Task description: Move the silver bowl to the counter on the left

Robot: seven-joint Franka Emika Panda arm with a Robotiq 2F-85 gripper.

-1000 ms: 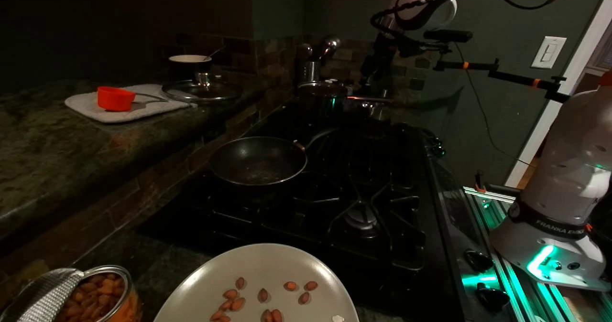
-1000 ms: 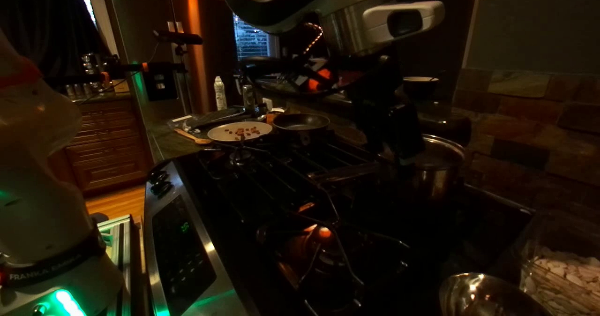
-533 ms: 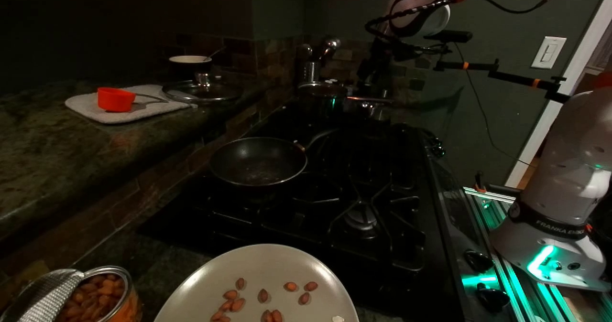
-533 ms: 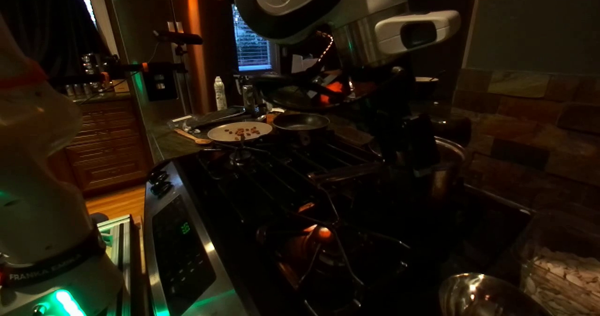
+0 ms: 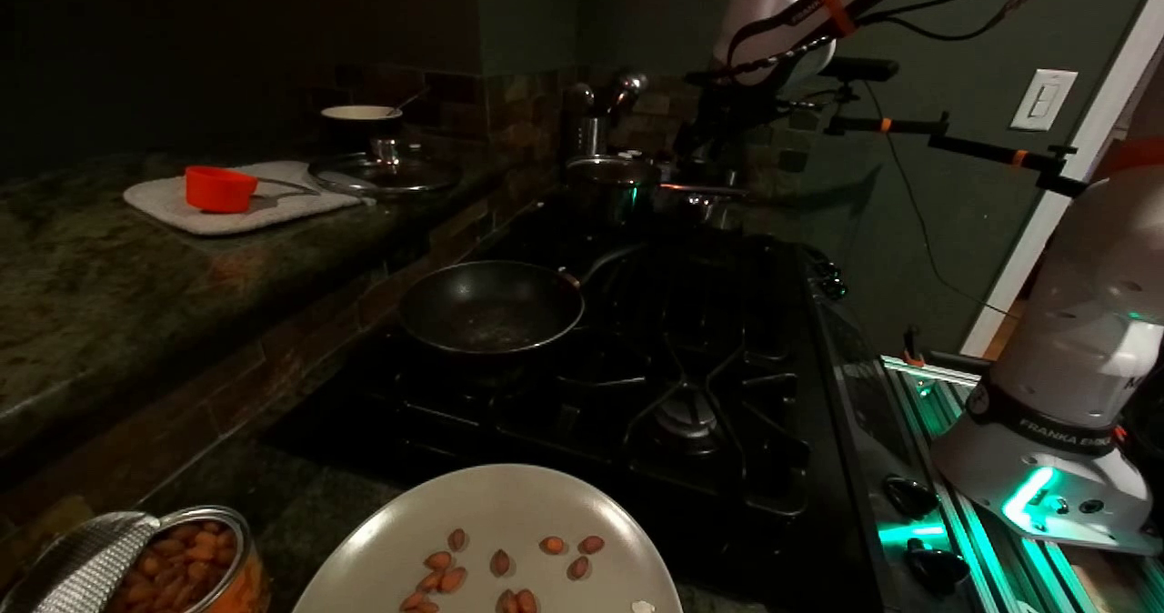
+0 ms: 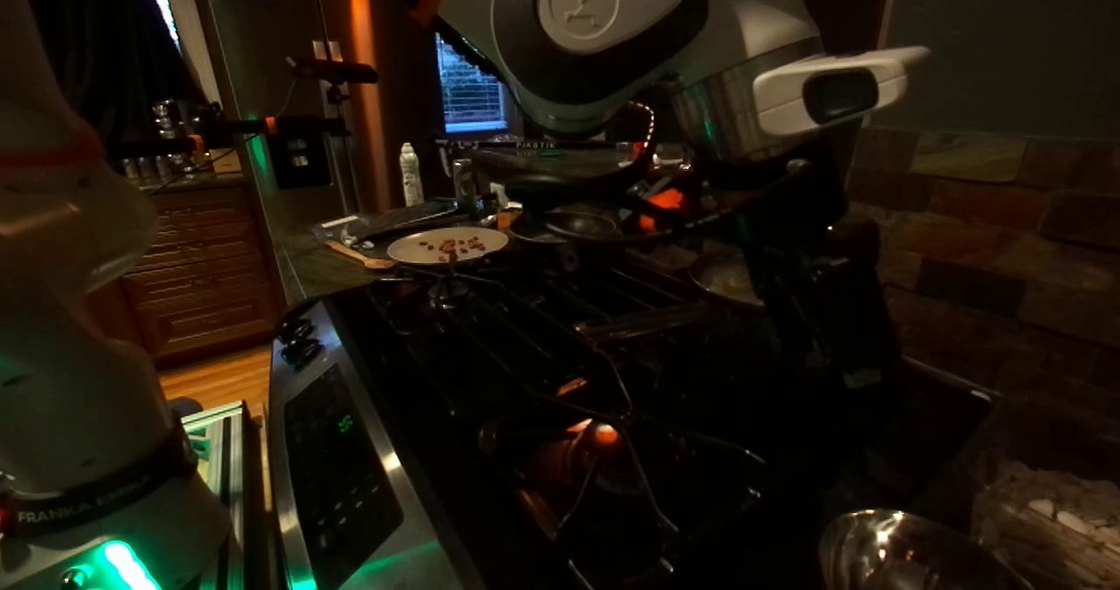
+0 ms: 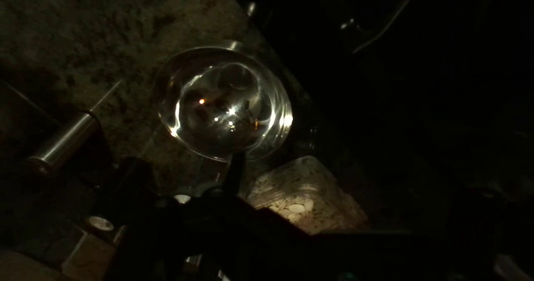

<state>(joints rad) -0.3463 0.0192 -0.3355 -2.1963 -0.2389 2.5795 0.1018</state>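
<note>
- The bowl [image 7: 225,106], shiny steel, sits upright on the counter [image 7: 125,35]; in the wrist view the black stove [image 5: 618,349] begins just past it, toward 2 o'clock.
- In an exterior view I see that bowl low at 4 o'clock, cut off by the edge.
- A clear tub [image 7: 311,176] of pale flakes stands near 5 o'clock from the bowl; whether they touch, I can't tell.
- A steel tube [image 7: 66,142] lies toward 9 o'clock from the bowl.
- The pincer [image 6: 831,354] hangs dark beneath the arm [image 6: 595,38], at 11 o'clock from the bowl and apart from it in that exterior view. How wide it stands, and whether anything is between its tips, I can't tell in this gloom.
- In the wrist view one dark finger [image 7: 236,172] crosses in front of the bowl's rim at 6 o'clock.
- The pan [image 5: 491,308] rests on the stove, handle toward 2 o'clock.
- At 6 o'clock from the pan is the plate [image 5: 536,495], scattered with almonds [image 5: 500,561]; a jar [image 5: 244,586] of more stands at its 9 o'clock.
- The raised counter [image 5: 82,286] runs along 9 o'clock, bearing a cloth [image 5: 159,202] with a red cup [image 5: 220,190] on it, and a lid [image 5: 386,175] at the cup's 3 o'clock.
</note>
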